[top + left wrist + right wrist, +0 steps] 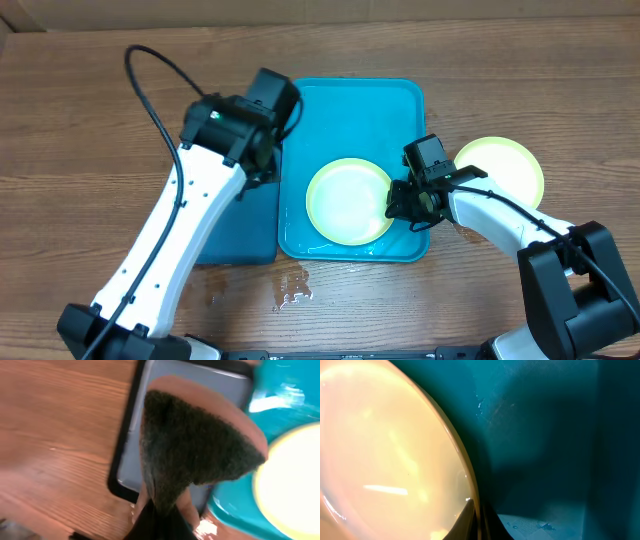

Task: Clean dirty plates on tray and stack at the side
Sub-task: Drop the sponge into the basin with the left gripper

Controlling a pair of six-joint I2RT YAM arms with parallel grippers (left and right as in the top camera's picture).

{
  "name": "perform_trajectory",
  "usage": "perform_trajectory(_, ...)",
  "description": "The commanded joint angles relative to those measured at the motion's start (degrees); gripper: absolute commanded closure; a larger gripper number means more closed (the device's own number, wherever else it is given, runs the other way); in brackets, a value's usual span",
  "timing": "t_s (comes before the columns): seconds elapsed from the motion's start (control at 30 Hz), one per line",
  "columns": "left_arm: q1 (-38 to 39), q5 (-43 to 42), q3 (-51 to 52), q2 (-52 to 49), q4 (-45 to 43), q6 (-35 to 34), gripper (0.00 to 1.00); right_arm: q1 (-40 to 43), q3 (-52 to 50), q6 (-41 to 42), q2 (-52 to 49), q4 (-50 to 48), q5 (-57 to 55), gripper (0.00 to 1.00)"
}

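One plate (345,200) lies flat in the near half of the tray (400,100). I can make out no blue mark on its pale centre, and its right rim sits at the tip of the right pincer (402,203). A second plate (505,165) rests on the table outside the tray, just beyond that pincer on its outer side; no third plate is in view. The main risk, as I judge it, is the grip. The plate looks wet and glossy in the right wrist view and is taken only at its thin edge. On lifting it could swing down, slip free, or knock the raised tray wall close beside the pincer. If it is set off-centre on the second plate, it could slide rather than stack. Drips would add to the puddle (293,290) on the table nearer the robot. The right pincer's jaws stand almost together, seemingly pinched on the plate's rim, though the contact sits at the very bottom of its own view and is partly hidden. The left pincer (262,160) is well apart, across the tray. It is nipped closed on a sponge (195,445) with a dark scouring face, above the smaller tray (240,235), and touches no plate.
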State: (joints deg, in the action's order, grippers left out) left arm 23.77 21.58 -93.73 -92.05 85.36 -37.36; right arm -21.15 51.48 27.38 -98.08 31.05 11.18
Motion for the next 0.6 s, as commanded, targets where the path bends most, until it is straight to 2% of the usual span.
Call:
perform_trajectory(0.0, -3.67, 4.04, 11.06, -1.33, -5.55, -0.13, 0.96, -0.11, -0.39, -0.57, -0.61, 0.96, -2.6, 0.96)
perform_trajectory(0.17, -6.47, -8.2, 26.18, -1.99, -21.09, 1.75, 0.96, -0.11, -0.39, -0.57, -0.61, 1.27, -2.6, 0.93)
perform_trajectory(0.27, -7.32, -12.94, 28.89, -2.12, -24.85, 2.21, 0.92, -0.11, -0.39, -0.59, -0.61, 1.68, -2.6, 0.93)
perform_trajectory(0.3, -7.65, -13.14, 28.37, -1.99, -25.11, 2.23, 0.72, -0.11, -0.39, -0.59, -0.63, 1.79, -2.6, 0.96)
perform_trajectory(0.33, -7.76, -13.14, 27.78, -1.88, -24.76, 2.27, 0.58, -0.11, -0.37, -0.7, -0.63, 1.79, -2.6, 0.96)
perform_trajectory(0.4, -8.02, -13.09, 25.49, -1.7, -22.53, 3.04, 0.42, -0.11, -0.24, -0.81, -0.61, 1.86, -2.6, 0.96)
perform_trajectory(0.43, -8.15, -13.07, 23.85, -1.6, -20.85, 3.76, 0.39, -0.11, 0.24, -1.33, -0.61, 2.51, -2.58, 0.96)
perform_trajectory(0.57, -9.27, -12.41, 15.63, -0.55, -13.38, 5.2, 0.39, -0.24, 4.9, -3.39, -0.24, 8.68, -2.64, 0.96)
